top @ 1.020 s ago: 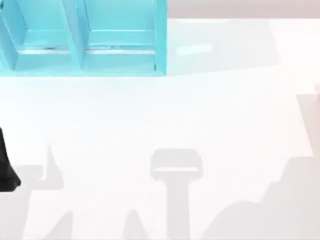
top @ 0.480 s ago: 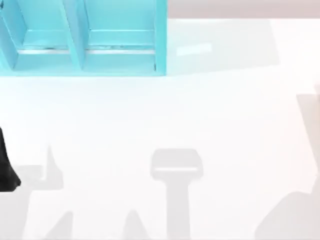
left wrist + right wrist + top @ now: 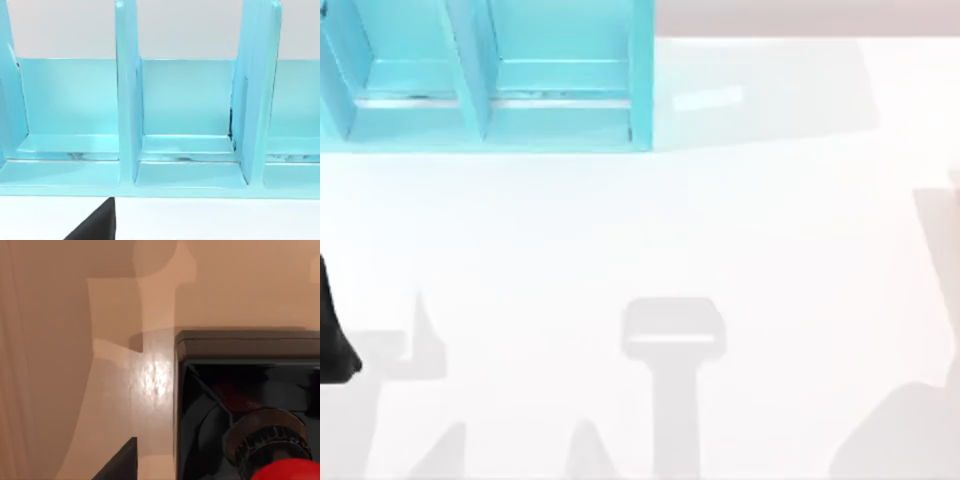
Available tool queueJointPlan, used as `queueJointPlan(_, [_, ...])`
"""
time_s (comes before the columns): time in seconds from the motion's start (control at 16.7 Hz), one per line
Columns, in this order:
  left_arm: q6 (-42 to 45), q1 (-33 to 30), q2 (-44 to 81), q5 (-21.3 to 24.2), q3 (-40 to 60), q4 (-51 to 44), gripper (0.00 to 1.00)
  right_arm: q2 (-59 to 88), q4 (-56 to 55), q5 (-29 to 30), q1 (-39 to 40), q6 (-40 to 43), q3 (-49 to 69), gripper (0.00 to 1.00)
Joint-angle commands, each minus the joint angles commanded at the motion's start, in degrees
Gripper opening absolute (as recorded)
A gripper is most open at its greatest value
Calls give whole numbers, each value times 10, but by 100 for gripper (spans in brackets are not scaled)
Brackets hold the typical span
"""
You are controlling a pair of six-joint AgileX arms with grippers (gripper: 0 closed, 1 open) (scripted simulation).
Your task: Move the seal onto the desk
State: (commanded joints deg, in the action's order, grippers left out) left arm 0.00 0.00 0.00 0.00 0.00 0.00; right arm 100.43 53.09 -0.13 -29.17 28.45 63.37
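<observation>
White counter (image 3: 770, 250) lies bare beside our blue shelf (image 3: 490, 90). Seal (image 3: 250, 430) looks stiff, light, glossy-knobbed — we'd grip its knob; end effector state unclear.

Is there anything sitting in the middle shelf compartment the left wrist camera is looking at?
No, the middle compartment of the blue shelf holds nothing.
</observation>
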Motion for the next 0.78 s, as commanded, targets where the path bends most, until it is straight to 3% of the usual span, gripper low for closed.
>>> queueJointPlan(0.54, [0, 0, 0, 0, 0, 0, 100, 0, 0, 0, 0, 0, 0, 2])
queueJointPlan(0.78, [0, 0, 0, 0, 0, 0, 100, 0, 0, 0, 0, 0, 0, 0])
